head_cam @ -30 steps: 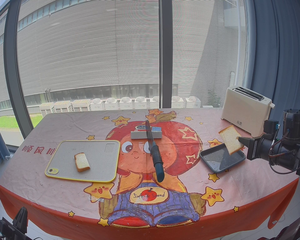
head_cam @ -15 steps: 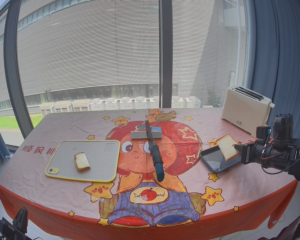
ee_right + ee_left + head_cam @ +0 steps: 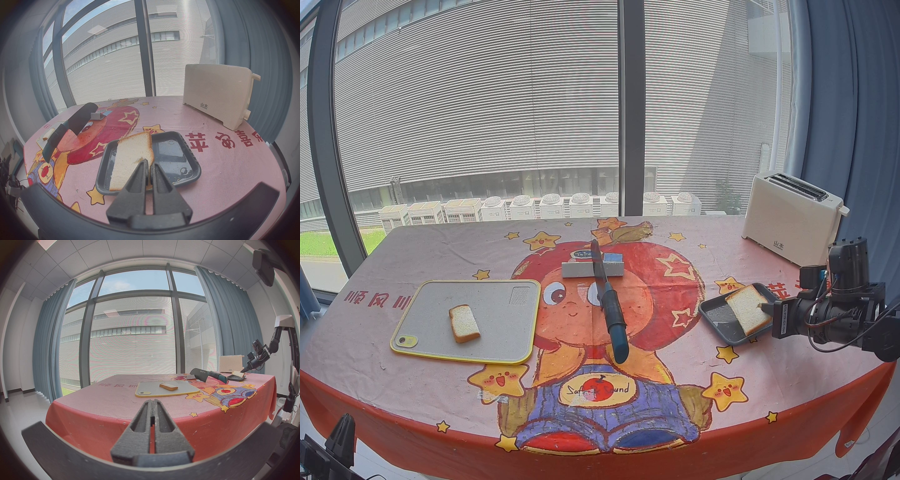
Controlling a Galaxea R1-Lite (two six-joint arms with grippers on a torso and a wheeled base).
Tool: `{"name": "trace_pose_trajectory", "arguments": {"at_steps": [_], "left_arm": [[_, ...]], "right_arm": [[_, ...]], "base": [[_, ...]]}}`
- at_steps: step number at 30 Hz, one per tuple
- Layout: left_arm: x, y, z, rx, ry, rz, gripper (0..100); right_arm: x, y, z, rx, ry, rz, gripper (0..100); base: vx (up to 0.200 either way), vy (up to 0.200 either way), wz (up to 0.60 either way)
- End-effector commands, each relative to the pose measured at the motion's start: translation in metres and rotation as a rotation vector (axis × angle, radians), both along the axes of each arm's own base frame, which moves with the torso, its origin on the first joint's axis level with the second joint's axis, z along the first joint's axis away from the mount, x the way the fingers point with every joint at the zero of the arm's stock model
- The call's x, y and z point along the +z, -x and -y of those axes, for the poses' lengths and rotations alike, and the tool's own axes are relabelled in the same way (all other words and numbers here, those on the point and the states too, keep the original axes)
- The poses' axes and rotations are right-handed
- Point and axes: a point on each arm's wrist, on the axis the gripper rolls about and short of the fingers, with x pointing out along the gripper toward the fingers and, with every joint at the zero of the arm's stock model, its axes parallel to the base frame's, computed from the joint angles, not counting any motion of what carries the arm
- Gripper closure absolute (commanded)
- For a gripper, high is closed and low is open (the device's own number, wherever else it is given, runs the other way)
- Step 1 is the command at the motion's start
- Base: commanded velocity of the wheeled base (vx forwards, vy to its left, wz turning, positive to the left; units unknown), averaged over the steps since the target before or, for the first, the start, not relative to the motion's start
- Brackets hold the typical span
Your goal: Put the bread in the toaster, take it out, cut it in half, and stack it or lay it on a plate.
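On your bench, the cream toaster stands far right, the cutting board sits left with a small bread piece on it, and the knife lies between. Your right claw is pinched on the near edge of the bread slice, which lies tilted in the black tray. Its long axis runs away from the claw, domed crust end toward the bench's far middle. The step reads as handling at the tray; a toaster run would next need a lift and an edge-down turn over the slot. Your left claw, pressed closed and empty, hangs off the near-left corner.
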Motion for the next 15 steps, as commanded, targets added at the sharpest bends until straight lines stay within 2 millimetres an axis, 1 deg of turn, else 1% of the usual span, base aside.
{"name": "trace_pose_trajectory", "arguments": {"at_steps": [1,9,15], "left_arm": [[-0.0052,-0.0001,0.0,0.0,0.0,-0.001,100],[-0.0052,-0.0001,0.0,0.0,0.0,-0.001,100],[-0.0052,-0.0001,0.0,0.0,0.0,-0.001,100]], "right_arm": [[-0.0033,-0.0026,0.0002,-0.004,0.004,-0.012,100],[-0.0044,-0.0042,-0.0003,-0.005,0.002,-0.009,100],[-0.0077,-0.0095,0.001,-0.015,-0.001,0.011,100]], "base": [[0.0,0.0,0.0],[0.0,0.0,0.0],[0.0,0.0,0.0]]}}
